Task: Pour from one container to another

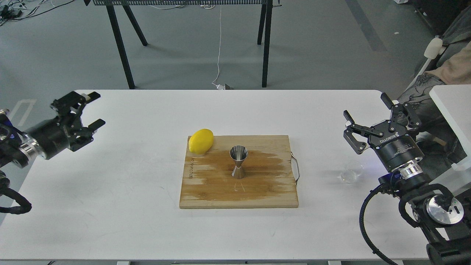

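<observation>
The steel jigger [238,162] stands upright in the middle of the wooden cutting board [257,191]. The clear glass cup [351,172] sits on the white table to the right of the board, close beside my right arm's wrist. My right gripper [368,117] is open and empty, raised behind and slightly right of the cup. My left gripper [88,110] is open and empty above the table's far left edge, well away from the board.
A yellow lemon [201,140] rests on the board's back left corner. The board has a metal handle [296,168] on its right side. Black trestle legs [121,48] stand on the floor behind the table [147,221].
</observation>
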You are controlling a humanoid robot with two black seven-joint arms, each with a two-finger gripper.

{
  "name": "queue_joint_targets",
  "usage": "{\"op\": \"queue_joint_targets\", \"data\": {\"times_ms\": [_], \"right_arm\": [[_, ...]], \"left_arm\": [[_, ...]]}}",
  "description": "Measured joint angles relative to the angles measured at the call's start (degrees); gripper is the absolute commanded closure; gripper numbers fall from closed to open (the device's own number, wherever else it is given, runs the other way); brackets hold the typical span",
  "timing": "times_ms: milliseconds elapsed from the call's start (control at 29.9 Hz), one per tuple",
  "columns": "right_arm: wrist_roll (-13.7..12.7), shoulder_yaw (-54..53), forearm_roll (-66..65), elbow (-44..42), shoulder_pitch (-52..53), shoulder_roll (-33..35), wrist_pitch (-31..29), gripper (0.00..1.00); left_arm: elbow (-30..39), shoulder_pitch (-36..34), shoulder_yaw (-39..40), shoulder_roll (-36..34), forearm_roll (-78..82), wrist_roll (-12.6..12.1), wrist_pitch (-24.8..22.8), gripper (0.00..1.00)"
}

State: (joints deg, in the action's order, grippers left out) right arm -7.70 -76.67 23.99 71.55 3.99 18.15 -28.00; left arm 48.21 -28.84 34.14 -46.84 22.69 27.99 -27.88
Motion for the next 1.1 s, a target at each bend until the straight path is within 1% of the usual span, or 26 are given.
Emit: {"op": "queue_joint_targets", "data": {"times_ms": [134, 267, 334, 501, 568, 635, 735, 936, 1103], "right_arm": [[0.02, -0.42, 15.33, 2.24, -5.54, 0.34, 0.00, 0.02], [0.45, -2.18, 19.83, 7.14, -13.18, 0.46, 0.52, 0.02], [0.53, -4.44, 20.06, 9.58, -17.00, 0.48, 4.26, 0.02], [1.06, -9.72, 19.71, 14.73, -24.75, 1.54, 19.57, 0.02], [2.11, -10.08, 19.51, 15.31, -25.99, 2.98, 24.38, 0.02], [3.72, -9.91, 19.03, 15.35, -26.34, 4.68, 29.02, 0.02], [5.20, -9.51, 16.92, 15.32, -25.65, 5.67, 34.72, 0.02], [5.72, -7.77, 11.60, 14.92, -19.81, 5.11, 45.60, 0.02], [6.31, -5.34, 8.97, 14.63, -16.69, 4.60, 49.75, 0.02]], "left_arm": [[-2.18, 0.87, 0.21, 0.40, -13.71, 0.00, -0.11, 0.01], [-2.33, 1.82, 0.08, 1.19, -16.53, 0.00, -0.13, 0.01], [-2.33, 2.14, 0.04, 2.03, -16.73, 0.00, -0.13, 0.01], [-2.34, 2.93, 0.04, 2.75, -16.80, 0.00, -0.13, 0.01], [-2.34, 3.05, 0.04, 2.84, -16.81, 0.00, -0.13, 0.01], [-2.40, 3.15, 0.04, 2.95, -16.81, 0.01, -0.12, 0.01], [-2.42, 3.18, 0.01, 3.53, -16.81, 0.02, -0.12, 0.01], [-2.43, 4.27, -0.05, 4.49, -16.71, 0.02, -0.11, 0.01], [-2.59, 4.74, -0.05, 4.84, -16.45, 0.02, -0.11, 0.01]]}}
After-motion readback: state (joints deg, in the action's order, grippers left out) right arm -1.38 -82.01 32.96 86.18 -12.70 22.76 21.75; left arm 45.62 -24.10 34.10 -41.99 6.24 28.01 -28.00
